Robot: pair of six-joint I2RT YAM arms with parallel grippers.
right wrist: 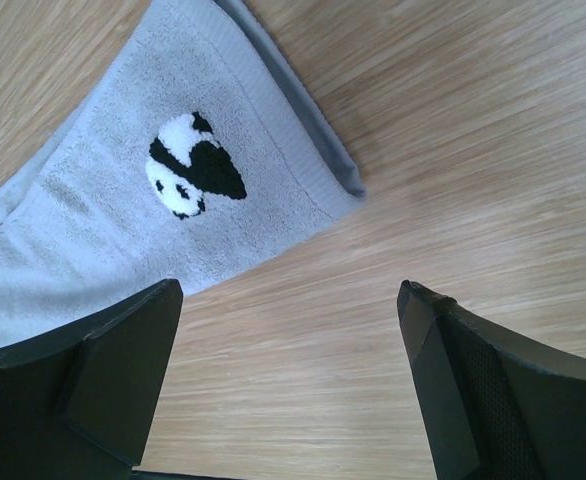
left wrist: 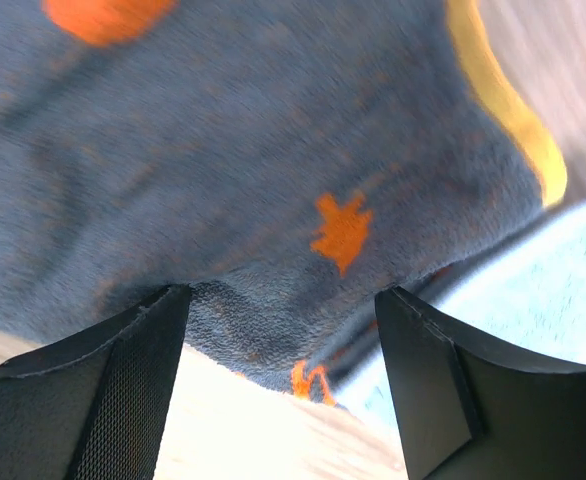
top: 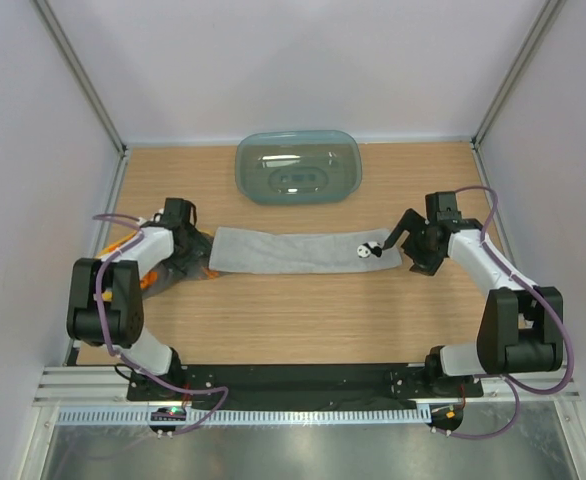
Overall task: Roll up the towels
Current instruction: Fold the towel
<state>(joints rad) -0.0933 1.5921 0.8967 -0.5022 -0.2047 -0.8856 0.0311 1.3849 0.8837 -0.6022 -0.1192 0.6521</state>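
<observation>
As seen from above, found flat on the wooden worktop [top: 323, 320]: plain grey folded cloth towel [top: 298, 251], long axis running left to right, spanning from left gripper [top: 186, 252] to right gripper [top: 403, 240]. Black-and-white panda mark [top: 366, 250] at the end just beside the right gripper.

Left wrist view: found open and empty, over a soft yellow-edged towel with orange print [left wrist: 273, 180].

Right wrist view: found wide open, empty, over bare wood; panda end just ahead, not touching.

Judged: roll from a short end, along the long axis.
</observation>
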